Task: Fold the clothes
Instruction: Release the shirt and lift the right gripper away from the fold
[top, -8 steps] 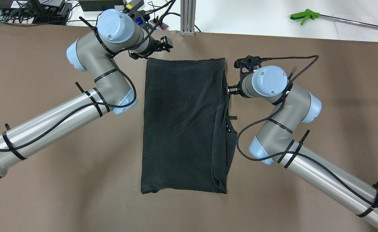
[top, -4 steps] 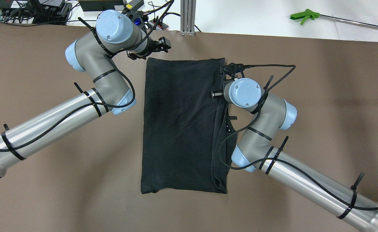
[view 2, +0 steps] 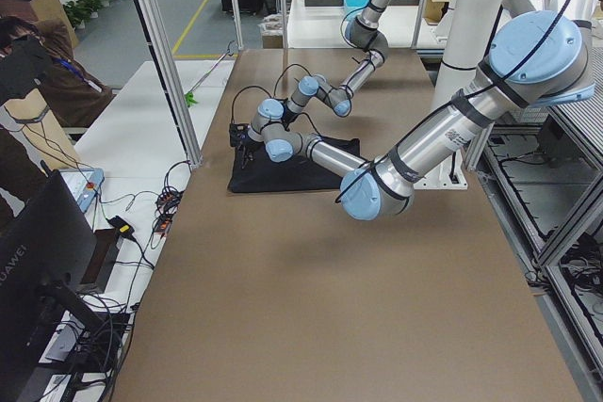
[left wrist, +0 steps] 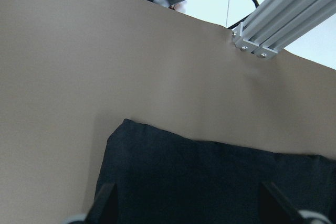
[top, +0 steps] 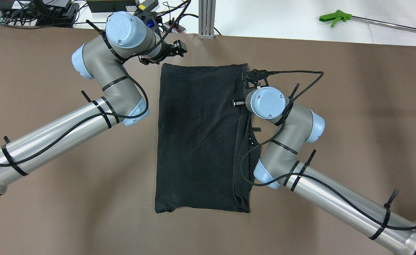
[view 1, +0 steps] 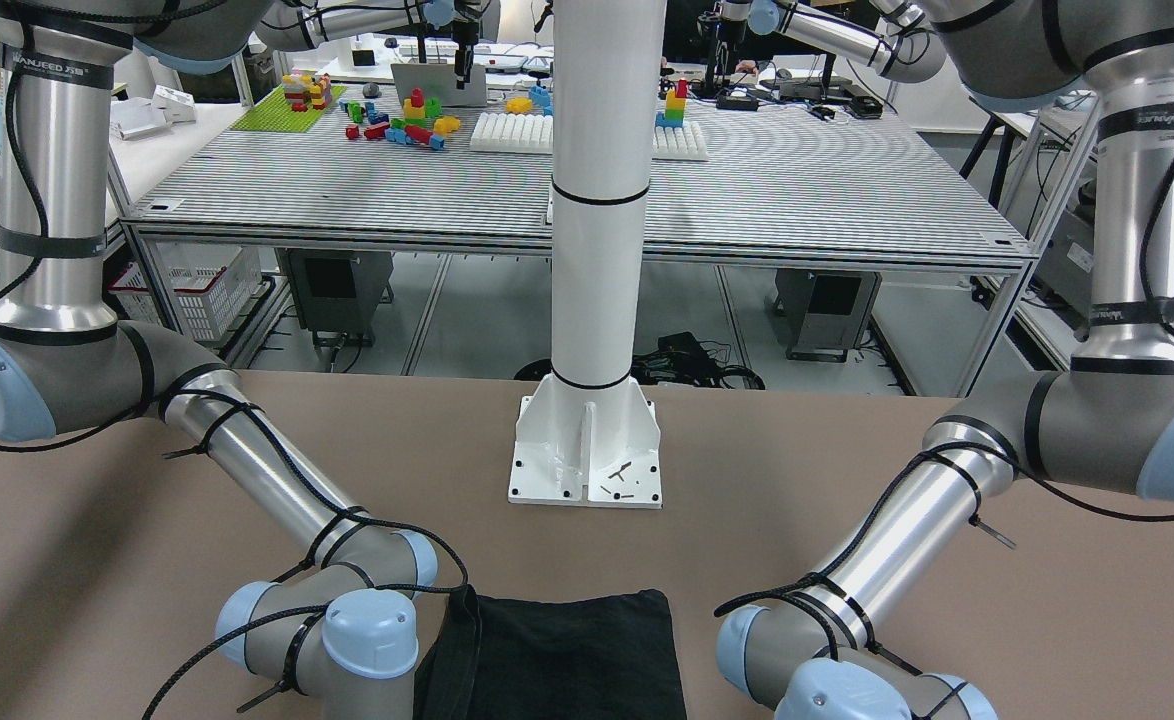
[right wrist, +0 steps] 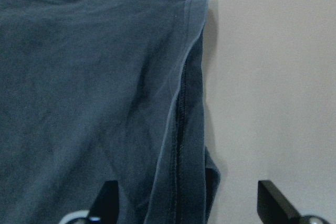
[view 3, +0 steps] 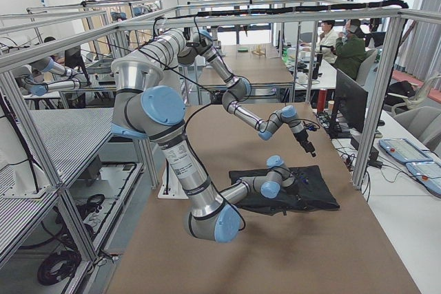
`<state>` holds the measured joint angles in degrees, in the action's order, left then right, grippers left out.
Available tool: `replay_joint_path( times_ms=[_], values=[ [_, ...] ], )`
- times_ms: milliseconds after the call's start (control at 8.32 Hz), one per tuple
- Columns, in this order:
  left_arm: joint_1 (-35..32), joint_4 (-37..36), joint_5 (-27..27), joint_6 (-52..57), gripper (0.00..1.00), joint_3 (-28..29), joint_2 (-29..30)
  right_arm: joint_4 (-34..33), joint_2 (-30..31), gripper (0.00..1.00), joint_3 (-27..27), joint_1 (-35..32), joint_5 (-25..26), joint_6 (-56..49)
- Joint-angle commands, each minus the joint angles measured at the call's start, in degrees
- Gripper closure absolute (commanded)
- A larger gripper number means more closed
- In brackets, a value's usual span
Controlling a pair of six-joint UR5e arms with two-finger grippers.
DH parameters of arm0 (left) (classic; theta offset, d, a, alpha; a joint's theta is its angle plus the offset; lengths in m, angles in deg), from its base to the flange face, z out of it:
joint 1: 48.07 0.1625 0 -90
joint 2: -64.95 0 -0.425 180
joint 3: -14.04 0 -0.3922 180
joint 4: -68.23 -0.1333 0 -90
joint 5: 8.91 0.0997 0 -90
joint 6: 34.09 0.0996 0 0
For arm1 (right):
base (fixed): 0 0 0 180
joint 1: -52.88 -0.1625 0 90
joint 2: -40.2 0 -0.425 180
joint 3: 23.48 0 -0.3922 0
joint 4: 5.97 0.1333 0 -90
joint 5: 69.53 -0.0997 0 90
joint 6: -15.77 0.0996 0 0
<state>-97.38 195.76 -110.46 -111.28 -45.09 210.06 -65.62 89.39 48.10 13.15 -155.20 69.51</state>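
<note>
The black clothes (top: 197, 138) lie flat on the brown table as a long folded rectangle, with a hemmed flap doubled along the right side (top: 243, 156). My left gripper (top: 163, 56) is open and empty, well above the table at the far left corner; its view shows that corner (left wrist: 126, 124) between the spread fingers. My right gripper (top: 243, 102) is open, pointing down over the right hemmed edge near the far right corner, mostly hidden under its wrist. Its view shows the hem (right wrist: 181, 103) between the fingers. The near end of the cloth shows in the front view (view 1: 557, 650).
The white pillar base (view 1: 587, 455) stands behind the cloth's near end. An aluminium post (top: 207, 17), cables and a power strip (top: 52, 9) and a green-handled tool (top: 335, 17) lie beyond the far table edge. An operator (view 2: 28, 72) stands off the table.
My right arm has moved a little left and down at the cloth's right hemmed edge, and is still moving slowly. My left arm has shifted only slightly. The cloth has not moved.
</note>
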Motion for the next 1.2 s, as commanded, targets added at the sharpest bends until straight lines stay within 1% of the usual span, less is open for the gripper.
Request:
replay_joint_path(
  times_ms=[0,240,360,481,601,721,841,961,1081],
  values=[
    [0.1,0.0,0.1,-0.1,0.05,0.1,0.0,0.8,0.6,0.07,-0.4,-0.1,0.3,-1.0],
    [0.2,0.1,0.2,0.0,0.05,0.1,0.0,5.5,3.6,0.07,-0.3,-0.8,0.3,-2.0],
    [0.3,0.1,0.2,0.0,0.05,0.1,0.0,6.2,4.6,0.07,-0.1,-1.7,-0.1,-5.0],
    [0.4,0.1,0.2,-0.1,0.05,0.1,0.0,6.6,6.6,0.07,1.0,-4.5,-3.1,-7.2],
    [0.6,0.1,0.2,-0.1,0.05,0.1,0.0,6.6,8.2,0.07,2.4,-8.5,-10.8,-9.2],
    [0.7,0.1,0.2,-0.1,0.05,0.0,0.0,6.0,9.2,0.07,4.8,-9.9,-15.1,-9.4],
    [0.7,0.1,0.2,-0.1,0.05,0.0,0.0,4.1,9.1,0.07,7.2,-10.0,-16.7,-8.7],
    [0.7,0.1,0.2,-0.1,0.05,0.0,0.0,-0.5,7.9,0.06,10.2,-9.8,-16.8,-7.7],
    [0.6,0.1,0.2,-0.1,0.05,0.0,0.1,-3.6,7.3,0.06,12.9,-9.2,-16.8,-4.1]
  ],
)
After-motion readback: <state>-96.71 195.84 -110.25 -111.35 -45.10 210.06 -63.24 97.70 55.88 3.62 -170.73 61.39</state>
